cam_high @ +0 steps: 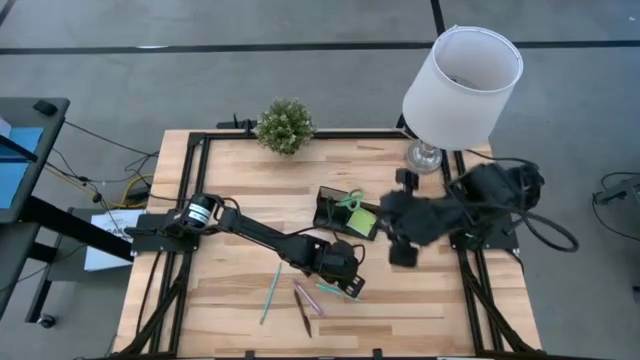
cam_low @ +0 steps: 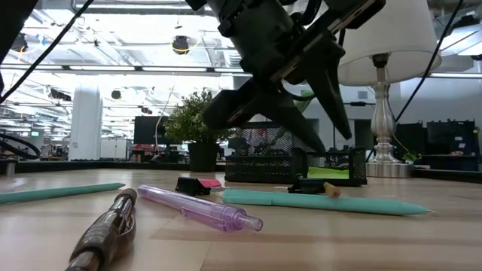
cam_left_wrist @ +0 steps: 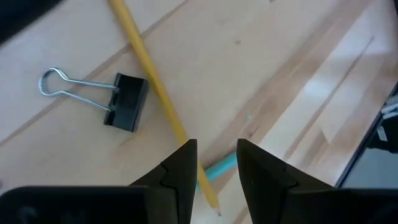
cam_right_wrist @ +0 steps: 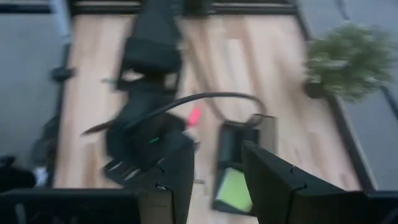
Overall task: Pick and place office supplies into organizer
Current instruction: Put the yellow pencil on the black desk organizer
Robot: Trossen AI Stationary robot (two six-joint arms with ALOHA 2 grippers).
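My left gripper [cam_high: 343,268] [cam_left_wrist: 216,144] is open, fingers pointing down a little above the table. A yellow pencil [cam_left_wrist: 149,62] passes beside one fingertip and a teal pen [cam_left_wrist: 219,167] lies under the gap. A black binder clip [cam_left_wrist: 127,102] lies close by. The black organizer [cam_high: 335,207] holds the green-handled scissors [cam_high: 350,201] and the lime-green sticky-note pad [cam_high: 363,222]. My right gripper [cam_high: 402,252] [cam_right_wrist: 217,155] is open and empty, in the air just right of the organizer. A second teal pen [cam_high: 270,292], a pink pen [cam_high: 310,298] and a brown pen [cam_high: 303,316] lie near the front.
A white-shaded lamp [cam_high: 460,85] stands at the back right and a small potted plant [cam_high: 285,125] at the back middle. A pink eraser [cam_low: 209,183] lies on the table in front of the organizer. Bare wood shows at the table's front right.
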